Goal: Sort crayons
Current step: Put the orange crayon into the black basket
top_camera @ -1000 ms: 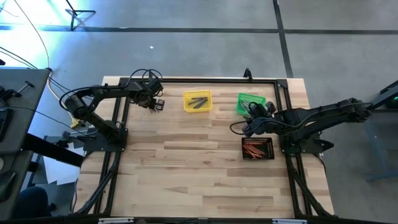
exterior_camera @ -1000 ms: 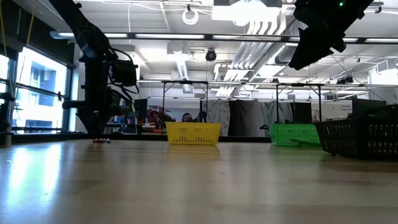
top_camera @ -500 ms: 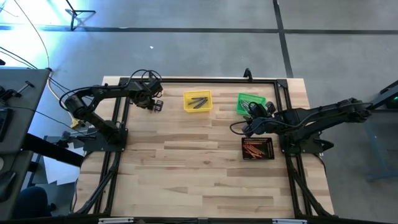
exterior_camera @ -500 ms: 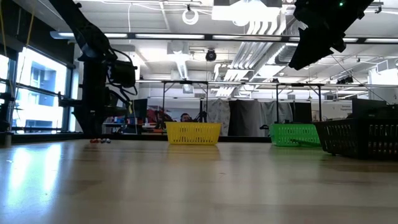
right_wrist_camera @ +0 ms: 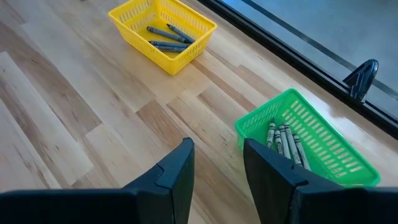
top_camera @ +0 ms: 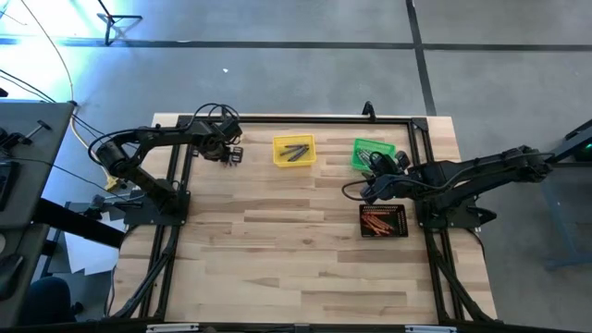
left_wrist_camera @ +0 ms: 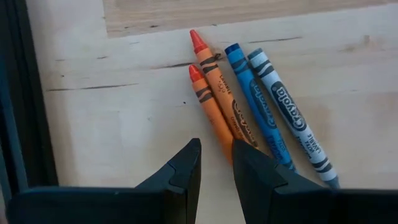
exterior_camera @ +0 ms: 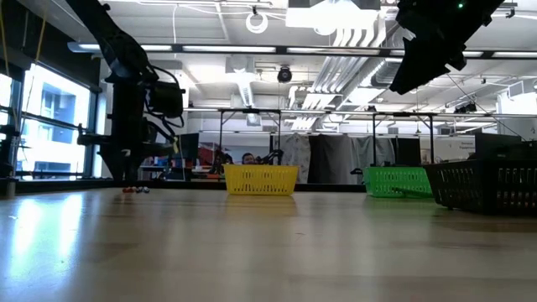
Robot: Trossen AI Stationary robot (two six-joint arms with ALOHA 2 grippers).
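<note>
high view: left gripper (top_camera: 231, 154) hangs over the last loose crayons (top_camera: 237, 154) at the counter's (top_camera: 277, 240) far left edge; right gripper (top_camera: 373, 176) waits between the green bin (top_camera: 372, 151) and the black bin (top_camera: 383, 221), which holds orange crayons; the yellow bin (top_camera: 294, 151) holds grey ones.
low view: left arm stands low over small coloured sticks (exterior_camera: 134, 190) on the counter; the right arm hangs high, clear of the bins.
left wrist view: two orange crayons (left_wrist_camera: 214, 93) and two blue crayons (left_wrist_camera: 267, 102) lie side by side, only the orange ones touching; the gripper stands narrowly parted, nothing between its fingertips (left_wrist_camera: 186, 163), one tip just at the nearer orange crayon.
right wrist view: right gripper moderately parted and empty; grey-green crayons (right_wrist_camera: 283, 140) lie in the green bin.
step in hand: lining up on one orange crayon.
next move: likely needs a descent astride a single crayon, without catching its neighbour.
</note>
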